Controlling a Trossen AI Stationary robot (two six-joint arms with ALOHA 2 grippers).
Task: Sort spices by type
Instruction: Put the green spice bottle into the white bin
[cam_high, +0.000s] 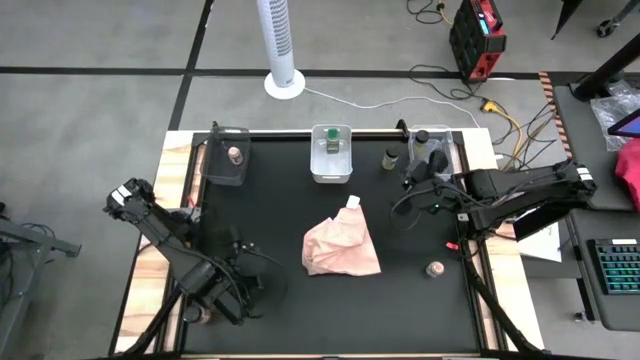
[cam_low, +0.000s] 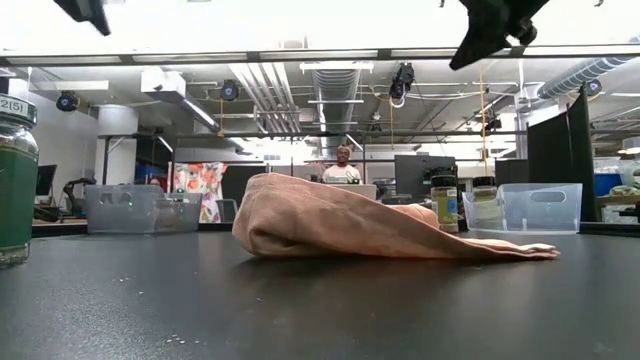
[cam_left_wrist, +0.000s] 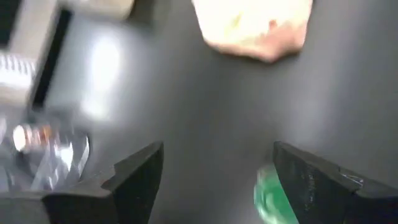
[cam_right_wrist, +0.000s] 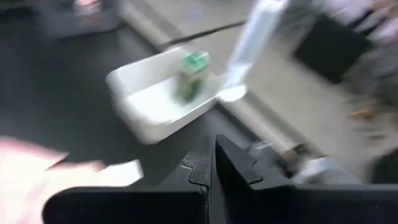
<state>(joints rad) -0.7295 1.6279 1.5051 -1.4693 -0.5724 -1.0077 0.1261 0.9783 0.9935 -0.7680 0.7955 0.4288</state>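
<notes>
Sorting mid-way: left gripper spread near a green-lidded jar, right gripper pressed together and empty.

Landmark is the pink cloth (cam_high: 341, 246) at table centre. Left gripper (cam_left_wrist: 214, 180) sits to its near-left, fingers spread, green-lidded jar (cam_left_wrist: 268, 198) just beside one finger, not pinched; likely lining up a pick. Right gripper (cam_right_wrist: 211, 163) hangs right of the cloth, carrying nothing. Behind the cloth, the middle bin (cam_high: 331, 153) already holds a green jar (cam_high: 331, 146); the left bin (cam_high: 228, 155) holds a pink-lidded one. A loose pink-lidded jar (cam_high: 435, 269) stands right of the cloth.
</notes>
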